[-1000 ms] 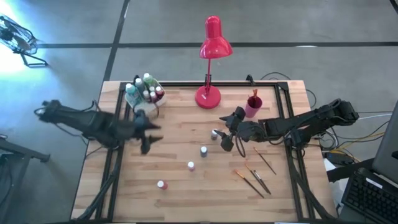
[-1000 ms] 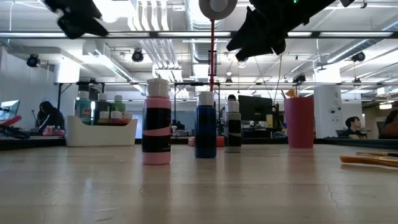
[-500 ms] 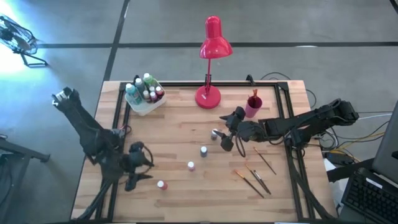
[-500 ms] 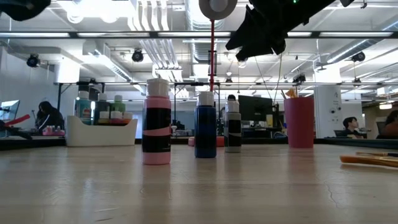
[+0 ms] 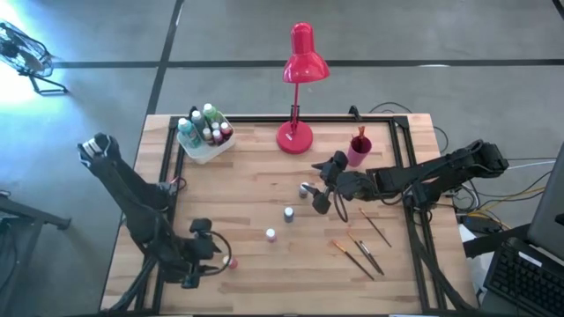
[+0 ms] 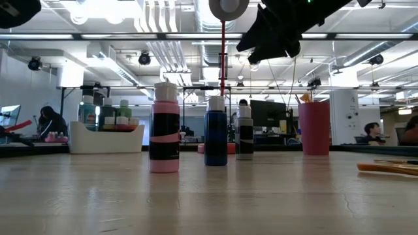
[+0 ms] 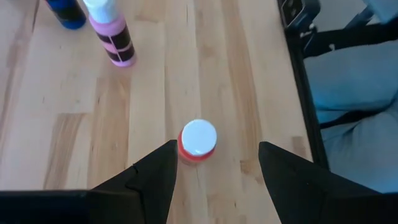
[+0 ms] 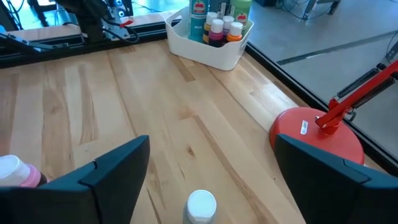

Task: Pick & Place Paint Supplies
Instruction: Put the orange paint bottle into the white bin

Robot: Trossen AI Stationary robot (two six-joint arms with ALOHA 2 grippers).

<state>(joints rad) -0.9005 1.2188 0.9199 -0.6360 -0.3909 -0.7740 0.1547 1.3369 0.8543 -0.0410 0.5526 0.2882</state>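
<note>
Jaws spread on both: left gripper [image 7: 214, 180] flanks a round white-capped red plastic bottle [image 7: 198, 141] on grained wooden table [image 7: 62, 118]; right gripper [image 8: 208, 180] hovers apart.

Red bottle [image 7: 197, 142] white-capped; pink bottle [image 7: 112, 37] black-banded; blue bottle [image 6: 216, 138]; red lamp [image 5: 302, 62]; pink cup [image 5: 359, 150]; white bin [image 8: 208, 46]; light wood tabletop [image 5: 264, 189].

Bare bench [image 7: 62, 137] lies on either side of the left hand [image 7: 214, 165], whose spread fingers flank a red bottle [image 7: 198, 142]. Ahead stand a pink bottle [image 7: 111, 34] and a blue bottle [image 7: 65, 12]; the bench frame [image 7: 300, 81] runs alongside.
</note>
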